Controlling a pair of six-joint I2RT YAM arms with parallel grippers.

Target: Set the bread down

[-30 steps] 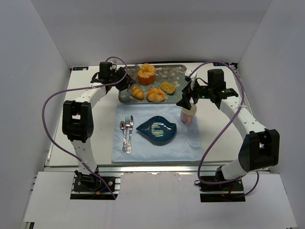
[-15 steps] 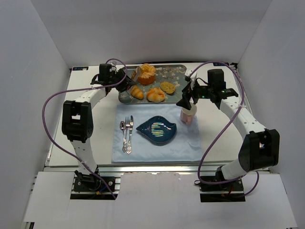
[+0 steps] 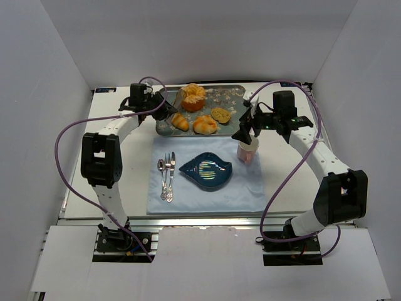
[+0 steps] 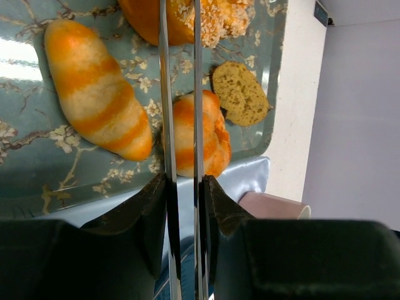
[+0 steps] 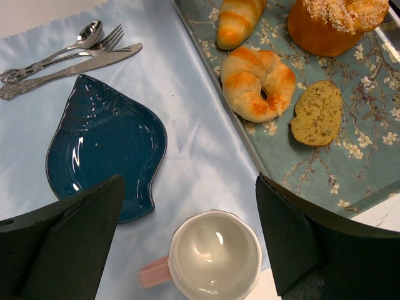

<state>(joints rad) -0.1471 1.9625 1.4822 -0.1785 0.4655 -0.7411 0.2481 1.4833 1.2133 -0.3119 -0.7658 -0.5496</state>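
The bread (image 3: 192,98), a large orange bun with a ridged top, sits upright at the back of the patterned tray (image 3: 230,95). My left gripper (image 3: 161,111) is shut on metal tongs (image 4: 164,94). Their two blades run close together up to the bread (image 4: 140,15), and their tips are out of the left wrist view. My right gripper (image 3: 245,134) is open and empty above a pink cup (image 3: 247,152). In the right wrist view the gripper (image 5: 187,187) hangs over the cup (image 5: 215,253), and the bread (image 5: 331,25) shows at the top right.
The tray also holds a striped croissant (image 4: 97,87), a pale golden bun (image 4: 212,134) and a flat bread slice (image 4: 240,92). A blue shell-shaped plate (image 3: 207,170) and cutlery (image 3: 166,175) lie on a light blue cloth (image 3: 207,197).
The bread has stayed upright. The left gripper has shifted slightly. The right arm has not moved.
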